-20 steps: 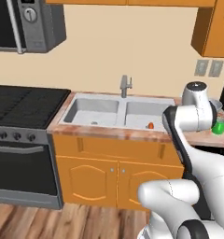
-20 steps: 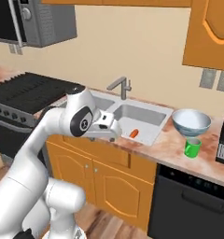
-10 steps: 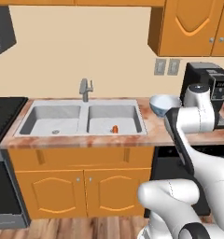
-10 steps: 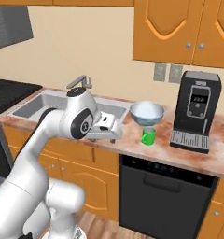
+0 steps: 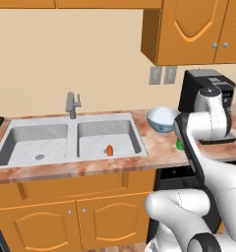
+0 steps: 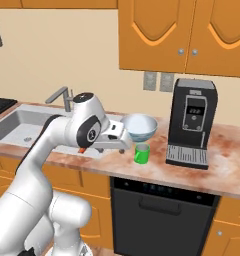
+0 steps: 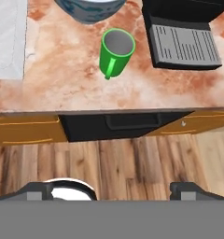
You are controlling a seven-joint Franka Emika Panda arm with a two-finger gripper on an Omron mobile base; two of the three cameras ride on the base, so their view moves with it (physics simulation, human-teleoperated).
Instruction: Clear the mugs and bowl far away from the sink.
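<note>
2 of the task's things stand on the reddish stone counter (image 6: 227, 165) to the right of the sink (image 5: 66, 140), and nothing shows that either has been carried off. The green mug (image 6: 141, 153) stands upright between the pale bowl (image 6: 139, 126) and the black coffee machine (image 6: 192, 122), just beside both, its handle turned toward the counter's front edge in the hand view. The bowl (image 5: 162, 119) sits behind the mug, nearer the wall and close to the sink's right rim. A black mug cannot be made out from any angle, so its place is unknown.

Robot's gripper (image 6: 123, 140) hangs above the counter's front edge, just left of the green mug (image 7: 115, 52), with its fingertips (image 7: 37, 190) set wide apart and nothing between them. From the hand view the mug lies ahead of the gripper (image 7: 111, 191), near the dishwasher's black front (image 7: 128, 125) below the counter.

Judging from this layout, the clearing is at an early stage: mug and bowl remain near the sink, none is held, and the arm looks lined up for a first reach toward the green mug. A small orange item (image 5: 109, 150) lies in the sink's right basin; what it is cannot be told. Still left, by this reading: grasping each piece and setting it well away along the counter.
</note>
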